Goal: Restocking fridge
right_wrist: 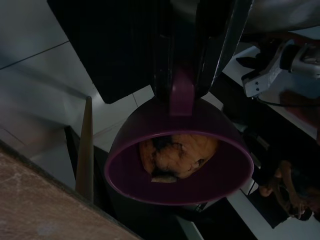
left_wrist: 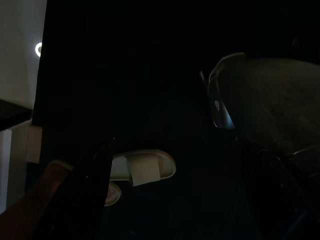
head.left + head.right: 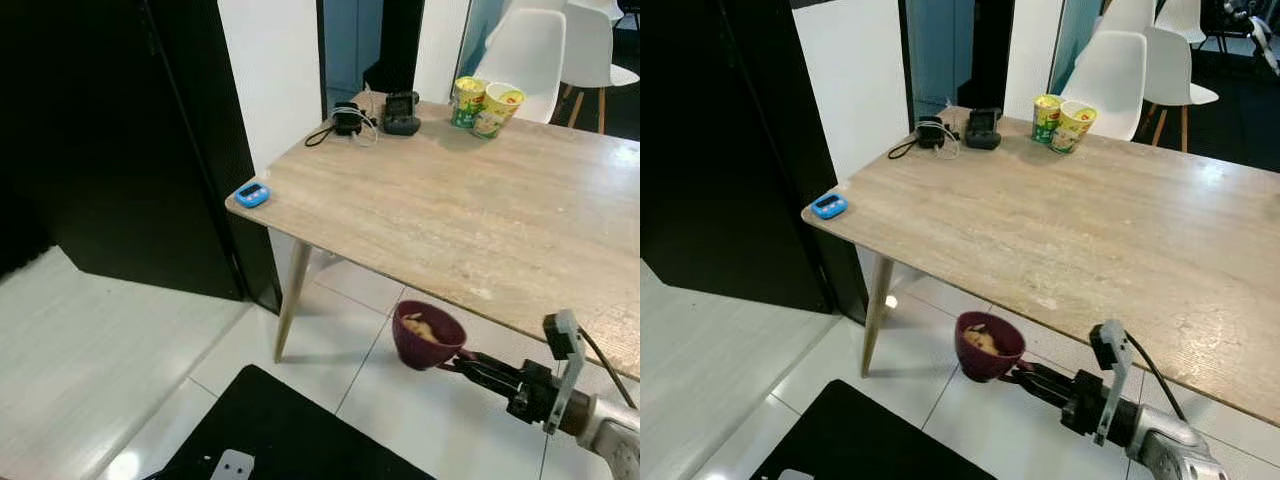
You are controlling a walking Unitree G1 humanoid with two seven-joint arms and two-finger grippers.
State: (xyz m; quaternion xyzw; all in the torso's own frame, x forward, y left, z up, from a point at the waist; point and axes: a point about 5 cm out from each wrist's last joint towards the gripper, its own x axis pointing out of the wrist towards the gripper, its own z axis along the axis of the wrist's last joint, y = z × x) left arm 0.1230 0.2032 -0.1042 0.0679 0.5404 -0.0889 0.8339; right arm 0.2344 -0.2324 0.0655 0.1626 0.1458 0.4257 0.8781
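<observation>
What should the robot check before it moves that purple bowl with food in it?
1. Grip: right gripper is clamped on the purple bowl by its handle. Ok.
2. Bowl level: it sits about upright, food inside. Ok.
3. Clearance: the bowl hangs just below and in front of the table edge; lifting straight up may bump it. Not ok.
4. Table leg stands off to the side. Ok.
5. Fridge door open: cannot tell.
6. Left gripper: dark, cannot tell.

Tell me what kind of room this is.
Probably a home dining area: a wooden table with two instant-noodle cups, white chairs behind it, and a tiled floor. The right gripper holds a purple bowl of food.
</observation>
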